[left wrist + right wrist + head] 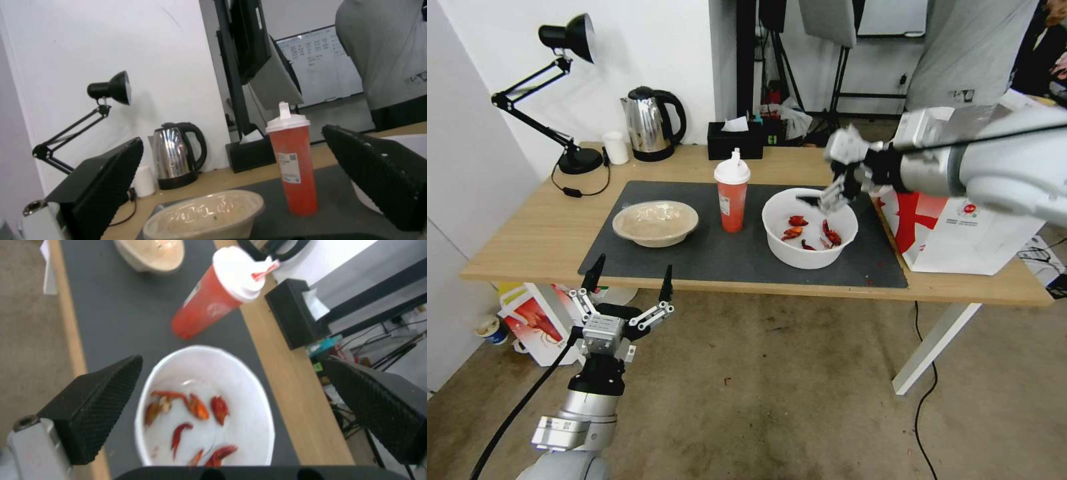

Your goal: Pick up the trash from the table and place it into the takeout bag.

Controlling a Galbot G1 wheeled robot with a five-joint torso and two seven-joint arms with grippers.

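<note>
Looking down from my head, I had my right gripper (829,190) over the far rim of the deep white bowl (809,230) of crayfish shells, fingers spread and holding nothing. The bowl sat on the dark mat (720,250) of the table (527,233), just beside the takeout bag (960,233); the red cup (732,195) and the beige bowl (656,222) stood to its left. My left gripper (629,280) was held open in front of the table's near edge, above the height of its top.

From my left wrist, wide-apart pads (106,180) framed the cup and beige bowl.

From my right wrist, my spread pads (102,400) flanked the white bowl (253,400). I judged it light, thin-walled and slippery, apt to flex, so the rim seemed the place to pinch, kept level lest the shells (191,406) spill.
</note>
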